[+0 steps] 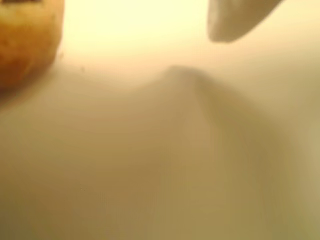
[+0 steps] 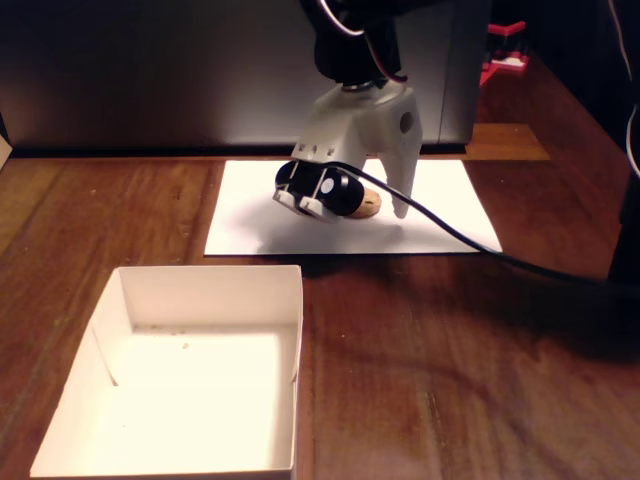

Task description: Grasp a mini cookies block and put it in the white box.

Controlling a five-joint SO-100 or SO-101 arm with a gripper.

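The mini cookies block (image 2: 370, 206) is a small tan round cookie lying on a flat white paper sheet (image 2: 455, 215) at the back of the table. My gripper (image 2: 378, 212) is lowered right over it and stands open. Its white fingertip (image 2: 402, 208) is just to the cookie's right, with a gap between them. In the blurred wrist view the cookie (image 1: 25, 42) fills the top left corner and the white fingertip (image 1: 232, 20) hangs at the top right, with bare paper between them. The white box (image 2: 210, 290) stands at the front left with nothing in it.
A black cable (image 2: 470, 240) runs from the gripper across the paper to the right. Dark wooden table (image 2: 450, 360) lies between the paper and the box. A grey metal panel (image 2: 150, 70) closes the back. A red object (image 2: 505, 45) stands at the far right.
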